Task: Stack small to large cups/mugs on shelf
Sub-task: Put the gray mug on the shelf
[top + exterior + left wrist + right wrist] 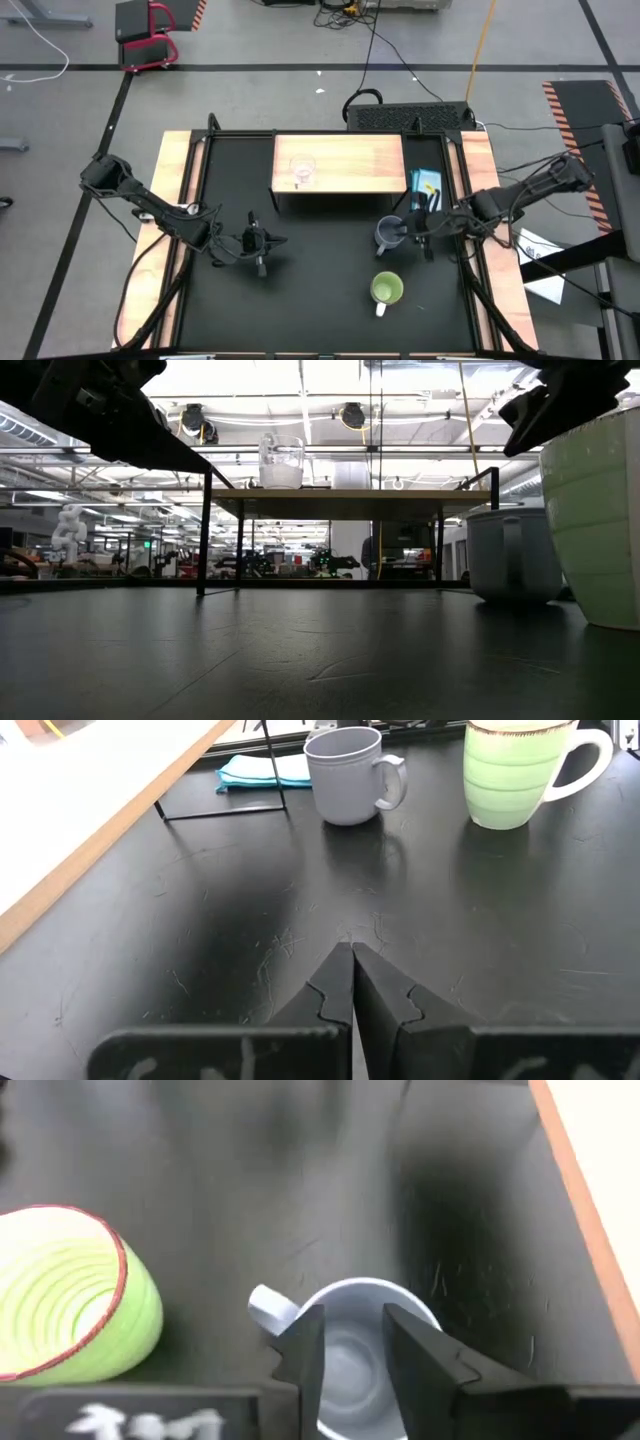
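The clear glass cup stands on the left part of the light-wood shelf; the low view shows it on top of the board. The grey-blue mug stands upright on the black table in front of the shelf's right end. The lime-green mug stands nearer, with its white handle toward the near edge. My right gripper is open and hovers just above the grey-blue mug's mouth, beside its handle. My left gripper is shut and rests low over the table's left half.
A blue cloth-like item lies by the shelf's right end, close behind the grey-blue mug. Light-wood strips run along both table sides. The shelf board's middle and right parts are bare. A black table surface lies between the two grippers.
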Tool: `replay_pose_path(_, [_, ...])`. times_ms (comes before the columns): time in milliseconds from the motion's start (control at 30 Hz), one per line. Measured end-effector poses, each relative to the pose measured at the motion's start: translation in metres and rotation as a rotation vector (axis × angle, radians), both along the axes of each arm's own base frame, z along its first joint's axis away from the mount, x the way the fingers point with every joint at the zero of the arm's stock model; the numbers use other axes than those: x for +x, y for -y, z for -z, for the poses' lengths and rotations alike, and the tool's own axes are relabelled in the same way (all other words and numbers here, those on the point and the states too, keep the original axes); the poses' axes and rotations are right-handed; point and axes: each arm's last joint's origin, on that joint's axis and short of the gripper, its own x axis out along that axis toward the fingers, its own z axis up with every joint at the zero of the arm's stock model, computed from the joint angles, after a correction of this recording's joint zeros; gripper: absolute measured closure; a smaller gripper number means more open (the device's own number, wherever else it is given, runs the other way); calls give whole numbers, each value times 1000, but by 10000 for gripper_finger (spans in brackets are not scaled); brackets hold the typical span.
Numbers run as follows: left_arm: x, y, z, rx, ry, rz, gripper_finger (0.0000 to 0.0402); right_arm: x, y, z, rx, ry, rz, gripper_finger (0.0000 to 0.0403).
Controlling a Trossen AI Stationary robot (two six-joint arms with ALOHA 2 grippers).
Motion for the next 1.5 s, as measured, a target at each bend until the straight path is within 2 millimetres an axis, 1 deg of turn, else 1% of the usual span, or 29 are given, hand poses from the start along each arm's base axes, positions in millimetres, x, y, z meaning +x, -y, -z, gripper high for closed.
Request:
replay_pose_path(100, [0, 0, 0, 1, 0, 0, 394, 1, 5, -4, 25, -20, 7, 292])
replay_pose_path(233, [0, 0, 0, 2, -1, 1, 394, 0, 14, -2, 78, -69, 49, 278])
replay_pose_path(367, [0, 0, 0, 3, -3, 0, 394, -3, 21, 3, 131, -150, 82, 275])
replay_pose_path(633, [0, 0, 0, 7, -5, 2, 394, -5, 28, 7, 155, -224, 127, 275])
replay_pose_path(800, [0, 0, 0, 11, -6, 4, 394, -3, 33, 10, 140, -245, 143, 275])
replay_pose_path(967, [0, 0, 0, 12, -6, 4, 394, 3, 39, 16, 130, -290, 157, 275])
replay_pose_path(1133, [0, 0, 1, 16, -10, 5, 394, 7, 42, 21, 99, -335, 141, 275])
replay_pose_path(1500, [0, 0, 1, 29, -12, 10, 394, 11, 48, 21, 72, -316, 126, 275])
